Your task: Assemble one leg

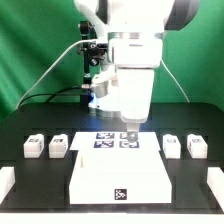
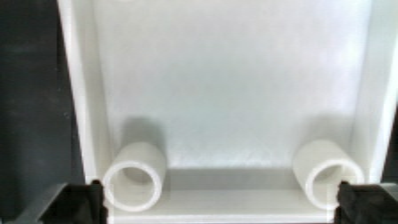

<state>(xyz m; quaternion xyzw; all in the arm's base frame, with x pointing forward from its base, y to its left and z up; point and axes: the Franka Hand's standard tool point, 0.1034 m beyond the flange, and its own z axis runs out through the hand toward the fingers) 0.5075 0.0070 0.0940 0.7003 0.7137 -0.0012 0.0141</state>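
Four small white legs with marker tags stand on the black table, two at the exterior view's left [image 1: 35,147] [image 1: 60,147] and two at its right [image 1: 172,146] [image 1: 197,146]. None is held. The large white panel [image 1: 120,178] lies in the middle. My gripper [image 1: 131,129] hangs low over the panel's far edge. In the wrist view the panel [image 2: 222,90] fills the frame with two raised round sockets [image 2: 139,178] [image 2: 326,172]. My gripper [image 2: 215,203] is open and empty. Its dark fingertips [image 2: 75,202] stand wide apart, one outside each side edge of the panel.
The marker board [image 1: 104,140] lies flat just behind the panel, under the arm. White blocks sit at the table's front corners [image 1: 8,183] [image 1: 214,180]. Cables hang behind the arm against the green backdrop.
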